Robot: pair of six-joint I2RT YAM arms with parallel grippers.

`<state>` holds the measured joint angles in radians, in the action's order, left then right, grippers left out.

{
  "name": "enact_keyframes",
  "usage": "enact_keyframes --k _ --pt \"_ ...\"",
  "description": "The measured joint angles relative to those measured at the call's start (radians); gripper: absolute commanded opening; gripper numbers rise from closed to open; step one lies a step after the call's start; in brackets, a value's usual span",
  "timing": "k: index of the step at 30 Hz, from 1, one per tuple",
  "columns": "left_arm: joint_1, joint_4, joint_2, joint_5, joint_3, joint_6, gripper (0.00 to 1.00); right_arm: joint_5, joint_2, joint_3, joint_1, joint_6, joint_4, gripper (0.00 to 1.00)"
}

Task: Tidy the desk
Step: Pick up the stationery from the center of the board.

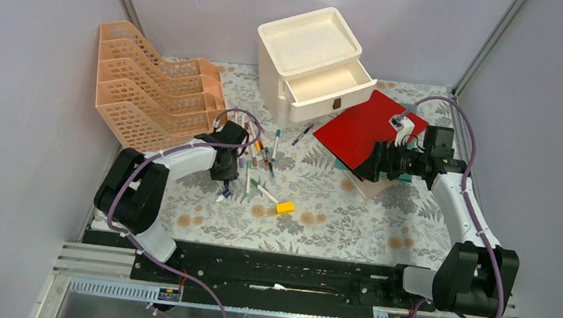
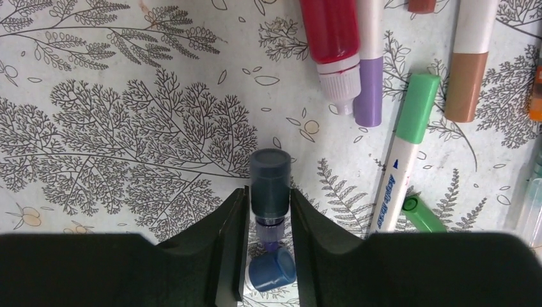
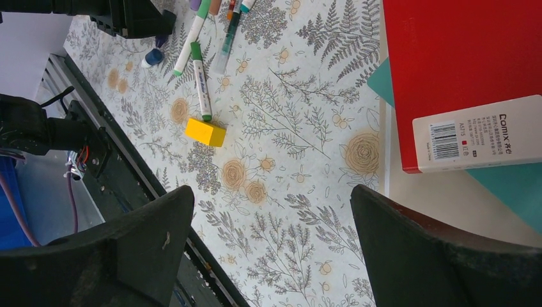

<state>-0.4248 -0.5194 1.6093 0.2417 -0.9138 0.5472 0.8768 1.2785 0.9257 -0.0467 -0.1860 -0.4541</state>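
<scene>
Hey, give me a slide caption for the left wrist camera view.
Left gripper straddling a dark blue bottle on the fern-print desk, with markers scattered beside it.

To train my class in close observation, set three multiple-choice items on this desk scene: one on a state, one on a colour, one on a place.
1. How is the drawer of the white unit?
A) shut B) pulled open C) taken out
2. What colour is the top notebook near the right gripper?
A) black B) red C) yellow
3. Where does the yellow block lie?
A) in the drawer B) on the notebook C) on the desk

Answers: 1 B, the drawer juts from the unit with its inside showing. 2 B, the cover is plainly red. 3 C, the block sits on the printed cloth, apart from both.
</scene>
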Motion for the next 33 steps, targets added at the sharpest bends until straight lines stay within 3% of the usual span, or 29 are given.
enact_keyframes --k 7,9,17,26,30,33 --pt "0.005 0.032 -0.002 -0.001 0.014 0.010 0.03 0.008 -0.008 0.000 0.000 0.004 0.003 1.00" --pt "0.005 0.048 -0.012 -0.002 0.026 0.011 0.00 0.015 -0.024 -0.005 0.000 0.003 0.004 1.00" --pt "0.006 0.108 -0.199 -0.083 0.098 0.047 0.00 0.106 -0.114 -0.024 0.000 -0.008 0.003 1.00" --pt "-0.003 0.597 -0.668 -0.396 0.335 0.206 0.00 0.286 -0.117 -0.013 0.000 -0.137 -0.076 1.00" --pt "-0.025 0.808 -0.670 -0.467 0.323 0.247 0.00 0.332 -0.095 0.016 0.000 -0.164 -0.092 1.00" --pt "-0.040 0.889 -0.585 -0.507 0.232 0.245 0.00 0.353 -0.071 0.028 0.000 -0.166 -0.094 1.00"
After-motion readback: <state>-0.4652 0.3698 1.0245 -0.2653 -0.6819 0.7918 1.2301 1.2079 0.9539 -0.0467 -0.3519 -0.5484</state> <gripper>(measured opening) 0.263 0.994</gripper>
